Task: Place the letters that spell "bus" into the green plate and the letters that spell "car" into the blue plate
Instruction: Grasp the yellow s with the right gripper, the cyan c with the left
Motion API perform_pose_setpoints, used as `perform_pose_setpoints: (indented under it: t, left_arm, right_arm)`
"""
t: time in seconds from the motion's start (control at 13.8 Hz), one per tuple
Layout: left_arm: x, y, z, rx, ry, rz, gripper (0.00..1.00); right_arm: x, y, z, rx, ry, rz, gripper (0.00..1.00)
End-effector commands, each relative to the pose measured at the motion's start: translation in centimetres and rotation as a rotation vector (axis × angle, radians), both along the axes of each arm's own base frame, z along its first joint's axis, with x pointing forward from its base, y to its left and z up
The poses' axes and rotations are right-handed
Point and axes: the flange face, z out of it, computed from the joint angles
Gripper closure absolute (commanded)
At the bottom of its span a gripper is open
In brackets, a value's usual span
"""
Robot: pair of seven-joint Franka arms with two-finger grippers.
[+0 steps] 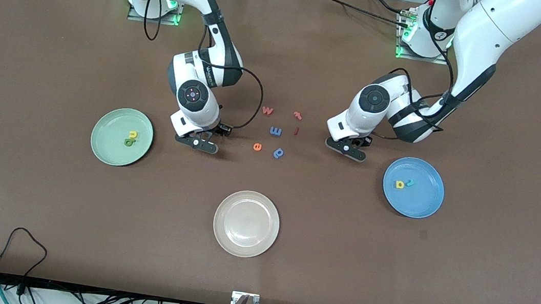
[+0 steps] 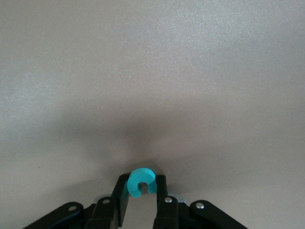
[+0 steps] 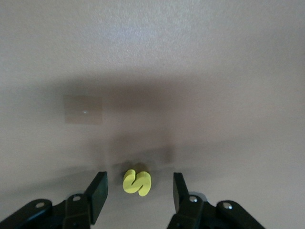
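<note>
The beige plate sits closest to the front camera on the brown surface. Farther back, the green plate lies toward the right arm's end, with a yellow u and a dark green b in it. The blue plate lies toward the left arm's end, with a yellow a and a teal r in it.

The right tool is low over the surface beside the green plate. Its fingers are open, one on each side of the yellow s, not touching it.

The left tool is low near the blue plate, closed on the teal c.

Between the tools lie a few spare letters.
</note>
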Motion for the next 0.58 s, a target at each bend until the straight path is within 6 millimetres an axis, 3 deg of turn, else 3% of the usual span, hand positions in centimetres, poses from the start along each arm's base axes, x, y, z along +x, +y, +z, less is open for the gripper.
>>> perform_pose_setpoints:
  t: [0.0,0.29,0.43,0.51]
  left_arm:
    - [1.8,1.1,1.1,0.045,-0.027,-0.005,0.90]
    - [6.1,2.4,7.1,0.257,0.033,-0.046,0.89]
    - [7.7,4.0,8.8,0.303,0.079,-0.108,0.89]
    - [8.8,6.0,9.0,0.298,0.098,-0.126,0.88]
  right_arm:
    - [0.1,0.5,-0.4,0.002,-0.003,-0.020,0.40]
    - [0.0,0.4,-1.0,-0.004,0.003,-0.024,0.51]
    - [0.0,0.4,-1.1,0.020,0.008,-0.057,0.54]
    - [0.1,0.5,-1.1,0.031,0.002,-0.066,0.55]
